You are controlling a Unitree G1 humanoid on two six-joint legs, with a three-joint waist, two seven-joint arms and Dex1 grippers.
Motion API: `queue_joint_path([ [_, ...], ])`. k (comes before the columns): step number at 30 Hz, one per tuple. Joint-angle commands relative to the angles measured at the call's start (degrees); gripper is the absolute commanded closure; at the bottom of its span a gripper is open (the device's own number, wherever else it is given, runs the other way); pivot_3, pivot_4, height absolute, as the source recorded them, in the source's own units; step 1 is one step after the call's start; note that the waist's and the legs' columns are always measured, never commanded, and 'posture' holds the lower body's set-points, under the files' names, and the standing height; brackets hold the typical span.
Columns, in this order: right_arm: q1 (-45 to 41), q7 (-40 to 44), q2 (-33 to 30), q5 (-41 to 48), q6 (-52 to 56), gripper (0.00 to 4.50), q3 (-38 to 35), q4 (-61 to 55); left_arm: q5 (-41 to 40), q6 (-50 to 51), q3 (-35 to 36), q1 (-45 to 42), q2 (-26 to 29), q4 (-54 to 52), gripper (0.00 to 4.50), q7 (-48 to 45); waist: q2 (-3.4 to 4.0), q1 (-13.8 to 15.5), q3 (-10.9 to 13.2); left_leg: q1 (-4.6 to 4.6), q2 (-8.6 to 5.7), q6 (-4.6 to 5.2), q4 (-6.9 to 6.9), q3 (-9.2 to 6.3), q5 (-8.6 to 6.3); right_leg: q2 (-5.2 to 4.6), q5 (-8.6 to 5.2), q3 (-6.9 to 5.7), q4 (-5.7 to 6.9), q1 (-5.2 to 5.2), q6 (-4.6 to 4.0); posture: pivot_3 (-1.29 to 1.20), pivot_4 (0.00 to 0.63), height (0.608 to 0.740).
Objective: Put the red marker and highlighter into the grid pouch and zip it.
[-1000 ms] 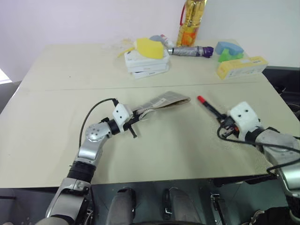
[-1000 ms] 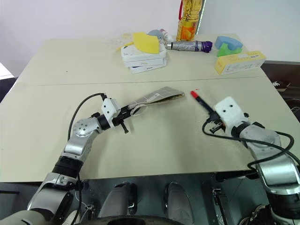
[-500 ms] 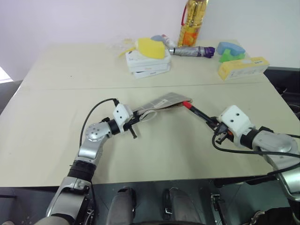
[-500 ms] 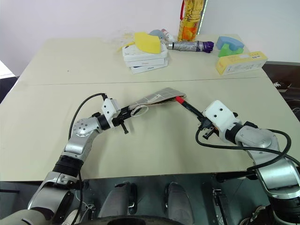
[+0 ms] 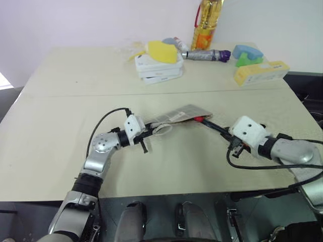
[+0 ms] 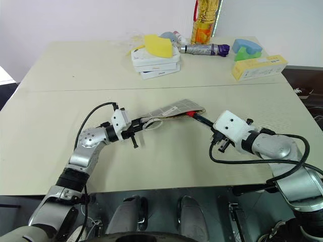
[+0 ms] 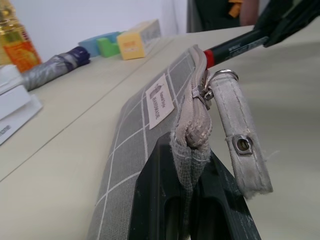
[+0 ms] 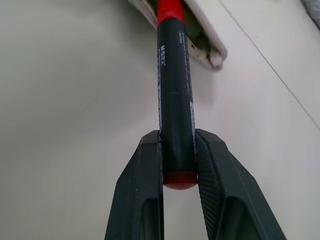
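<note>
1. My right gripper (image 8: 177, 165) is clamped on the tail of the red marker (image 5: 214, 124); its long axis runs from that gripper toward the grid pouch (image 5: 174, 115), red cap end leading and just inside the pouch mouth.
2. My left gripper (image 7: 187, 200) is pinched closed on the pouch's near end, holding it raised off the table (image 5: 65, 126); the pouch's length runs away from that gripper toward the marker.
3. The zipper pull tab (image 7: 240, 145) hangs loose beside the opening.
4. Broad bare tabletop lies around both arms; the white boxes (image 5: 157, 68), yellow carton (image 5: 260, 72) and bottle (image 5: 206, 25) sit well apart at the far edge.
5. The pouch's white label (image 7: 160, 99) and the marker's barrel print are too small to read.
</note>
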Motion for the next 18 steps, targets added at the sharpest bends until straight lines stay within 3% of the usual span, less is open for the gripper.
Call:
queue_joint_path([
  [1,-2.9,2.2,-1.5,0.3,-0.9,4.13,1.3,-4.8,-0.3,-1.7,-0.5,-0.5,0.3,-2.4,4.50,-1.4,0.00,0.0,0.0,0.00,0.00,0.00,0.00,0.00,0.00,0.00,0.00,0.00,0.00,0.00,0.00,0.00,0.150,0.740],
  [8,-6.4,4.8,-3.2,-1.3,-0.9,4.13,5.4,-5.9,-0.4,-1.6,-0.8,-0.6,0.5,-3.0,4.50,-3.0,-0.01,0.1,0.0,-0.02,0.00,0.00,0.01,0.00,0.00,-0.02,0.00,0.00,-0.03,0.00,0.00,0.00,0.150,0.740],
  [13,-14.8,6.2,-4.0,-8.1,-0.8,4.13,15.4,-3.1,-0.4,-2.1,-3.1,0.6,1.6,-6.1,4.50,-6.2,0.00,-0.1,0.0,-0.01,0.01,0.00,0.02,0.00,0.00,-0.01,0.00,0.00,-0.02,-0.01,-0.01,0.00,0.150,0.740],
  [18,-18.0,7.8,-4.8,-12.7,-0.8,4.13,19.7,-1.6,-0.5,-1.4,-3.4,0.9,2.1,-7.4,4.50,-6.8,0.00,0.0,0.0,-0.03,0.01,0.00,0.02,0.01,0.00,-0.01,0.00,0.00,-0.04,-0.01,-0.01,0.00,0.150,0.740],
])
